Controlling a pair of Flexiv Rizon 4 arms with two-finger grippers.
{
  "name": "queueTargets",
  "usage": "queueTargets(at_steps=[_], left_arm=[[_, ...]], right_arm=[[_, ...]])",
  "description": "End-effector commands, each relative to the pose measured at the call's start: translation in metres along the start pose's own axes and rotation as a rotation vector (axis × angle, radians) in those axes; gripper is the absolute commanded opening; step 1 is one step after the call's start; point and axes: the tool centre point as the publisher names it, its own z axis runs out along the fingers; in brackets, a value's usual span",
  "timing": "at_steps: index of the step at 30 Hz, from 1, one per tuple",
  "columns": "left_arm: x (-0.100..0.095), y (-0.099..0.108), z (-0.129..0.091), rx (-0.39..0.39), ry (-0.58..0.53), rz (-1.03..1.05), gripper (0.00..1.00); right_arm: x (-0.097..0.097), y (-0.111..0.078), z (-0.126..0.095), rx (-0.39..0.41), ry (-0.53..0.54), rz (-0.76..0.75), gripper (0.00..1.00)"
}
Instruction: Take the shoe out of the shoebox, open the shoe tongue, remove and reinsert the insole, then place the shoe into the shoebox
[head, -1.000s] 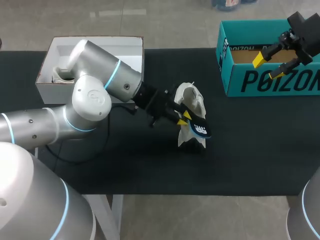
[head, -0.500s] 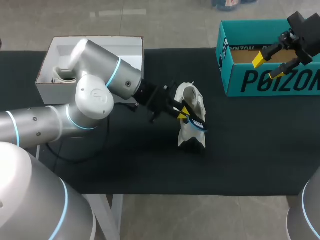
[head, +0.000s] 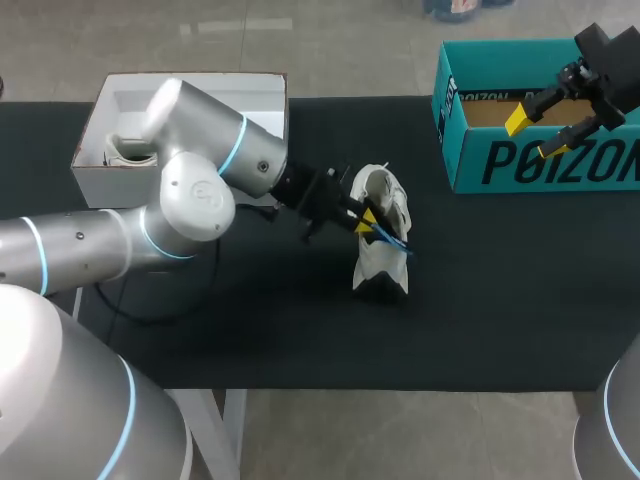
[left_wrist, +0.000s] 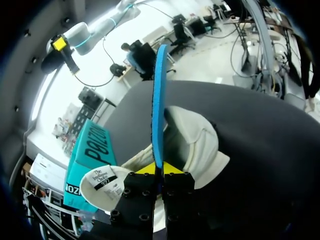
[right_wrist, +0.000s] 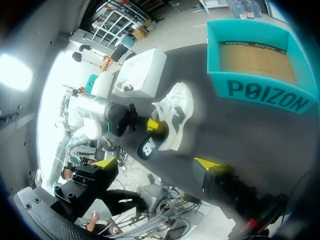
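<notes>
A white shoe (head: 378, 262) stands on the black table's middle. My left gripper (head: 368, 222) is at the shoe's opening, shut on a blue insole (head: 395, 240) that shows edge-on above the shoe. In the left wrist view the insole (left_wrist: 159, 95) rises straight from between the yellow tips of the left gripper (left_wrist: 160, 169), with the shoe (left_wrist: 202, 145) just beyond. My right gripper (head: 545, 125) hangs open over the teal shoebox (head: 540, 165) at the back right, holding nothing. From the right wrist view the shoe (right_wrist: 177, 112) and the insole (right_wrist: 148, 145) lie ahead of the right gripper (right_wrist: 155, 163).
A white open box (head: 100, 150) sits at the back left, partly behind my left arm (head: 190, 200). Black tabletop (head: 480, 310) lies bare in front of the shoe and between it and the teal shoebox (right_wrist: 255, 85).
The left gripper has turned the insole from its flat face to edge-on and lowered it slightly toward the shoe's opening. The shoe shifted a little. The right arm stayed still.
</notes>
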Motion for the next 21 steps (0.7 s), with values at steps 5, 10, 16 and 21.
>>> queueTargets(at_steps=[5,10,16,21], left_arm=[[0.001,0.009,0.01,-0.05,0.01,-0.027,0.0],[0.003,0.014,0.012,-0.059,0.023,-0.077,0.17],[0.0,-0.012,-0.001,0.001,0.002,-0.039,0.8],[0.0,-0.034,-0.007,0.053,0.003,0.002,0.42]], right_arm=[[0.0,0.001,0.0,0.002,-0.002,0.001,1.0],[0.0,0.001,0.0,0.002,-0.002,0.001,1.0],[0.0,0.001,0.0,0.002,-0.002,0.001,1.0],[0.0,0.001,0.0,0.002,-0.002,0.001,1.0]])
